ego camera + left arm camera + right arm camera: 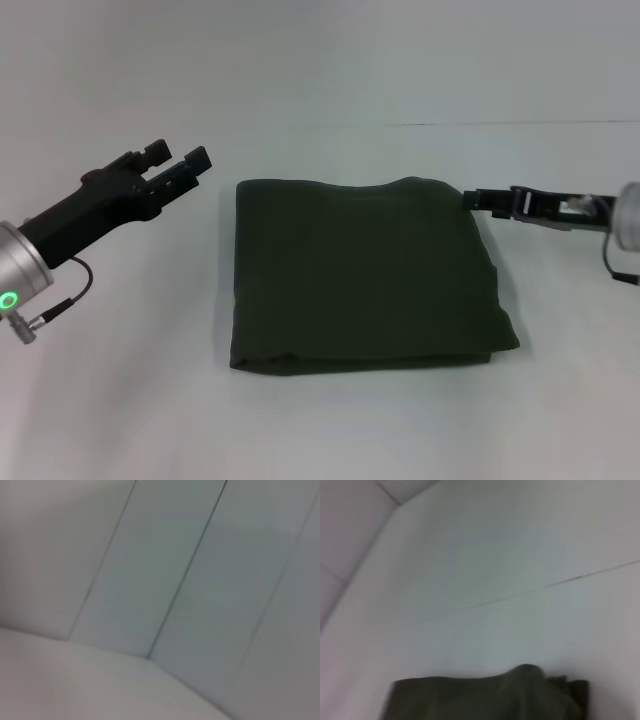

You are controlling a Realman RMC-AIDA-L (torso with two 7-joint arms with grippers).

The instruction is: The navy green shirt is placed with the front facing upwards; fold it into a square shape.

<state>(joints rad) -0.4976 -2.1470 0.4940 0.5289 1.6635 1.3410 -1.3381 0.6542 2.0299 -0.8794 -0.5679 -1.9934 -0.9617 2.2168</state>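
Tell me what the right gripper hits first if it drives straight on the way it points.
The shirt: the right gripper points toward the robot's left, tip already at the shirt's far right corner, raised above it.

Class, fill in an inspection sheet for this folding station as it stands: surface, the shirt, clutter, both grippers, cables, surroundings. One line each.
Surface: pale table, one thin seam line across the far part.
Job's things: navy green shirt lies folded into a rough square, lettering and neck label not showing.
Clutter: nothing seen.
Grippers: left gripper open, raised beside the shirt's far left corner, apart from it; right gripper at the shirt's far right corner, raised above the cloth.
Cables: dark lead looping at the left wrist; another at the right wrist.
Surroundings: pale panelled wall.
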